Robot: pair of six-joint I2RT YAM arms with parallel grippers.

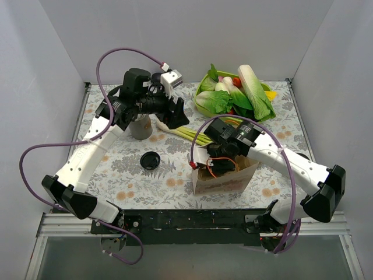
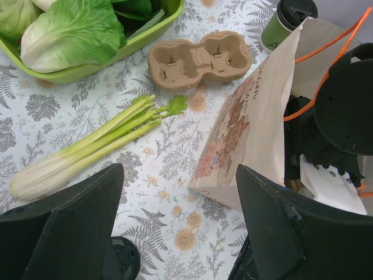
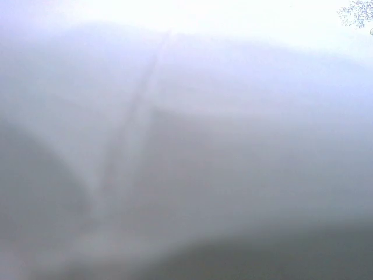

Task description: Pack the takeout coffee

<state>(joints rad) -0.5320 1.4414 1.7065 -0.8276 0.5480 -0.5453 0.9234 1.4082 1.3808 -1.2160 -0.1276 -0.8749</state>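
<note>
Nothing I can read from my end. The nearest thing to text is what looks like a line of brown script on the paper bag (image 2: 256,116), near its top edge above the printed picture, and it is too small and slanted to make out. The right wrist view is a pale blur with no lettering in it.
</note>
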